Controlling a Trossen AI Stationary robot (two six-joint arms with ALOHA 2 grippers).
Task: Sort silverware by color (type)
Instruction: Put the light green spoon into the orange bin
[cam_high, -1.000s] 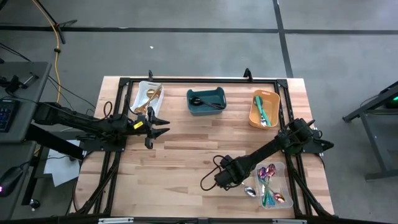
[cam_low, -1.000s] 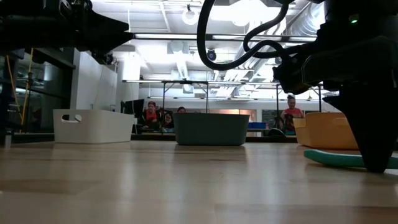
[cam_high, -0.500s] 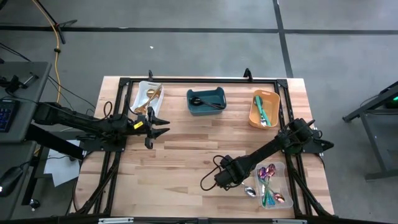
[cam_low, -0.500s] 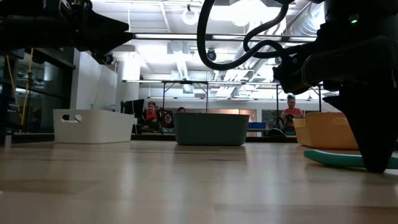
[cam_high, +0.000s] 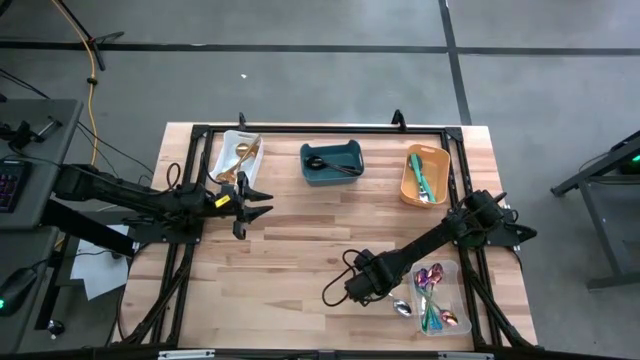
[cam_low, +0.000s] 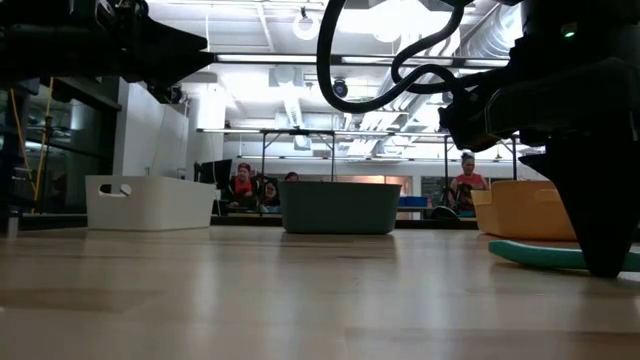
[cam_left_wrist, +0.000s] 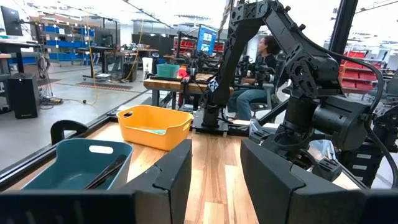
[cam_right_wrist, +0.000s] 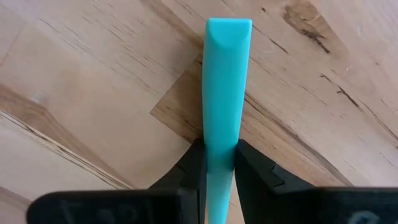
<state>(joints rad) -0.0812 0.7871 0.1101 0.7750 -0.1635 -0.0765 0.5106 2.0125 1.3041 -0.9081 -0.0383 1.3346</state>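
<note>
My right gripper (cam_high: 362, 285) is low over the near right part of the table, shut on a teal-handled utensil (cam_right_wrist: 222, 81). Its flat teal handle also shows in the low view (cam_low: 540, 255), level along the wood. My left gripper (cam_high: 255, 203) hovers open at the table's left, near the white bin (cam_high: 238, 153) that holds gold spoons. Black utensils lie in the teal bin (cam_high: 332, 163) and teal-handled ones in the orange bin (cam_high: 425, 175). Iridescent purple and teal pieces are in the clear bin (cam_high: 440, 298). My right gripper pinches the teal handle (cam_right_wrist: 221, 140) between its two fingers, one on each long side. The fingers (cam_low: 600, 220) come from above, pointing down. The handle's free end (cam_right_wrist: 229, 28) reaches out ahead of them, level and right at the wood. The utensil's other end is a silver spoon bowl, beside the clear bin.
The four bins stand along the far and right sides of the table, inside a black frame (cam_high: 300, 130). Bare wood lies across the middle and near left (cam_high: 260, 280). People sit in the room beyond the far edge (cam_low: 245, 185).
</note>
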